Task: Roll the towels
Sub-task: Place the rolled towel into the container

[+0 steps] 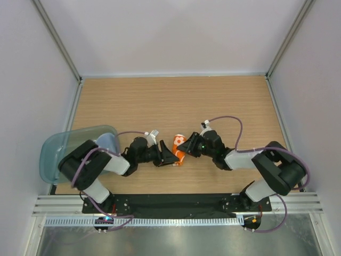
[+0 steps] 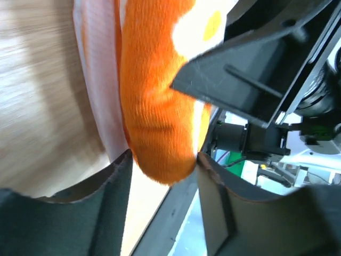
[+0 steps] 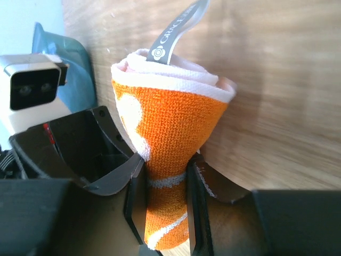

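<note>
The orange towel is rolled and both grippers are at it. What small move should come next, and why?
Probably draw the left gripper straight back off the orange towel. The right gripper has its jaws pinched on one end of the roll, so it is held, while the left jaws stand apart around the other end, not squeezing it.

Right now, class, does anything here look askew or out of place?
The orange towel is rolled unevenly: the right gripper pinches it thin between its jaws, so the free end flares like a cone, and its label pokes out. The tray overhangs the left edge of the table.
</note>
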{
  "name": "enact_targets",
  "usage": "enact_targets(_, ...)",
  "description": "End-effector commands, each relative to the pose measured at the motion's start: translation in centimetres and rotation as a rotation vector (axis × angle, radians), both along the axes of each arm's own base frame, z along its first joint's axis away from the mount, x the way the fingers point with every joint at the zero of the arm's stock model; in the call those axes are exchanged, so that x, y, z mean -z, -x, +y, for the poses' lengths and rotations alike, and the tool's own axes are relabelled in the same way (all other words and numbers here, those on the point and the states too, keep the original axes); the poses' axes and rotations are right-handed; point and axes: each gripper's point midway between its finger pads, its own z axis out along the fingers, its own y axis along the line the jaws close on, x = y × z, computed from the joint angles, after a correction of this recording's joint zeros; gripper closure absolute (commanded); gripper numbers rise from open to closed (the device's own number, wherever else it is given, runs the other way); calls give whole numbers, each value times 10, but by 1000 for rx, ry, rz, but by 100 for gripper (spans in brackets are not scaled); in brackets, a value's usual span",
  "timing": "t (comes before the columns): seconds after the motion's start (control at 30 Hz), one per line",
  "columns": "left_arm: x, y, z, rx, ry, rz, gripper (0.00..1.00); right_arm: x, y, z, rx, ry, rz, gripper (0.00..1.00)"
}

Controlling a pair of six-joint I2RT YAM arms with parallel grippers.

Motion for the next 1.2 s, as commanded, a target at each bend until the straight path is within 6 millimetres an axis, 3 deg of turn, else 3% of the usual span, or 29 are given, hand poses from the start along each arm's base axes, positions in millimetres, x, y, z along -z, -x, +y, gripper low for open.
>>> enact_targets(0.0,-13,-2,10,20,-106,-71,43,-20,-14,-12,18,126,-87,74)
enact_targets(0.07,-34,-15,11,-12,-134,-142,40,-36,-13,-14,21,133,-104,73)
enact_targets(0.1,-31,-14,18,-5,-193,-150,37,-42,-14,-15,22,135,-115,73)
enact_targets(0.17,-67,-28,17,-38,-181,-245,34,-54,-12,-18,26,132,-124,73)
enact_targets(0.3,-95,-38,11,-29,-180,-305,31,-103,-9,-20,33,80,-201,74)
enact_targets(0.53,-96,-45,-4,-6,-143,-290,32,-172,2,-25,39,-15,-291,74)
enact_targets(0.67,-106,-40,-12,24,-62,-282,32,-195,10,-24,28,-84,-314,73)
enact_targets(0.9,-143,-24,-27,104,145,-322,33,-228,22,-15,-4,-257,-334,73)
enact_targets(1.03,-158,-17,-28,136,198,-349,39,-253,28,-11,-30,-347,-365,73)
enact_targets(1.17,-167,-14,-29,147,228,-359,52,-272,33,-9,-48,-431,-388,72)
